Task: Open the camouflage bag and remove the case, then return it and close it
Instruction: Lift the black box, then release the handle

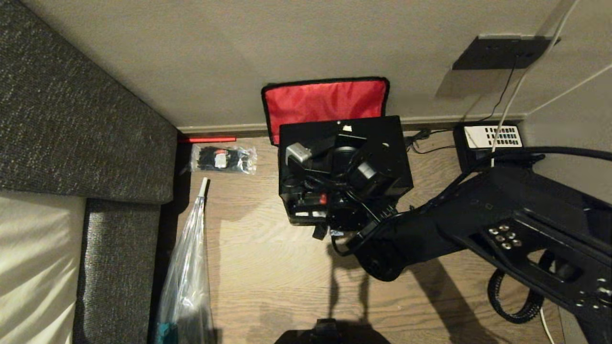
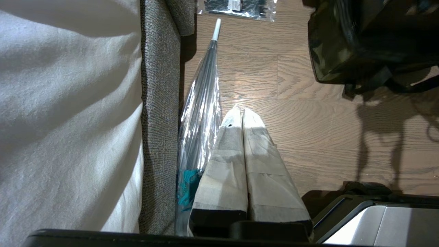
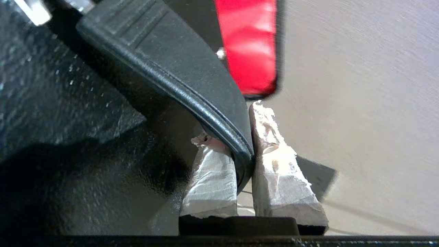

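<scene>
One camouflage bag [image 2: 346, 44] stands open at twelve o'clock, one red lid against the wall. One black case [image 1: 382, 143] hangs above it, handle pinched by the right gripper [image 3: 244, 151]. Left gripper [image 2: 241, 116] closed at nine

Floor [image 1: 267, 267] open — sofa [image 1: 86, 119] leftward

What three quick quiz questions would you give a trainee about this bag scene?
1. True or false: the camouflage bag's red-lined lid is shut.
2. The right end effector grips: A the case's handle; B the desk phone; C the bag's webbing.
3. Which end effector hangs over the bare floor, holding nothing?
Key: 1 false; 2 A; 3 the left end effector.
</scene>
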`<state>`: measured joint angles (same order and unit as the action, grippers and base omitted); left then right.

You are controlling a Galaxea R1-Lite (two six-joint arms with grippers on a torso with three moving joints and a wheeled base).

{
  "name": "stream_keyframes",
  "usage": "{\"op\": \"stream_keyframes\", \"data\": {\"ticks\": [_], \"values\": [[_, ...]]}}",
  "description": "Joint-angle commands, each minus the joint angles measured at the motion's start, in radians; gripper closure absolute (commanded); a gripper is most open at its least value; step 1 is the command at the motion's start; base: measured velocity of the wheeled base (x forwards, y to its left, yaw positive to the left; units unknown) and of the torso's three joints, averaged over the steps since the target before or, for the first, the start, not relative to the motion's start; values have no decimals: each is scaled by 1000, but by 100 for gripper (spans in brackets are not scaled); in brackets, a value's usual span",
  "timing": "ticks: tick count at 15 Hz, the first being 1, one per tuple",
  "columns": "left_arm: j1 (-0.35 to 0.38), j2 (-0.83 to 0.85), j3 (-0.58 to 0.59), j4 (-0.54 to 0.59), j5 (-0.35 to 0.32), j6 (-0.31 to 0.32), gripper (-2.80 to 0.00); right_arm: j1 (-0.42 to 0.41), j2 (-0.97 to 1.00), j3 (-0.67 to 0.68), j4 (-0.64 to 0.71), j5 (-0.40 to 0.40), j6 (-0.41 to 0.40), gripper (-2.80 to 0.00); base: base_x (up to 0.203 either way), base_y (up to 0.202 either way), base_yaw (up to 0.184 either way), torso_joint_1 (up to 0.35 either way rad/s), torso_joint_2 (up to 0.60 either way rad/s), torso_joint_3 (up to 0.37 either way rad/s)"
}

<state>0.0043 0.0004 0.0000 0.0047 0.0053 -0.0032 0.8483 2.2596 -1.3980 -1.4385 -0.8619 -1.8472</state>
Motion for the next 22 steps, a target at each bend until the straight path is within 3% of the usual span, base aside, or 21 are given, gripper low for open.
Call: {"op": "stream_keyframes", "data": {"ticks": [1,6,11,13,17,22], "values": [[0,0,3,0,1,0,0,4,-115,63,2,-6,-24,0,0,0,0,0,0,0],[0,0,3,0,1,0,0,-22,-249,186,8,-36,-32,0,0,0,0,0,0,0],[0,0,3,0,1,0,0,-120,-411,359,10,-39,-24,0,0,0,0,0,0,0],[0,0,3,0,1,0,0,-183,-474,446,5,-39,-11,0,0,0,0,0,0,0],[0,0,3,0,1,0,0,-336,-581,635,11,-39,97,0,0,0,0,0,0,0],[0,0,3,0,1,0,0,-512,-665,756,13,-37,177,0,0,0,0,0,0,0]]}}
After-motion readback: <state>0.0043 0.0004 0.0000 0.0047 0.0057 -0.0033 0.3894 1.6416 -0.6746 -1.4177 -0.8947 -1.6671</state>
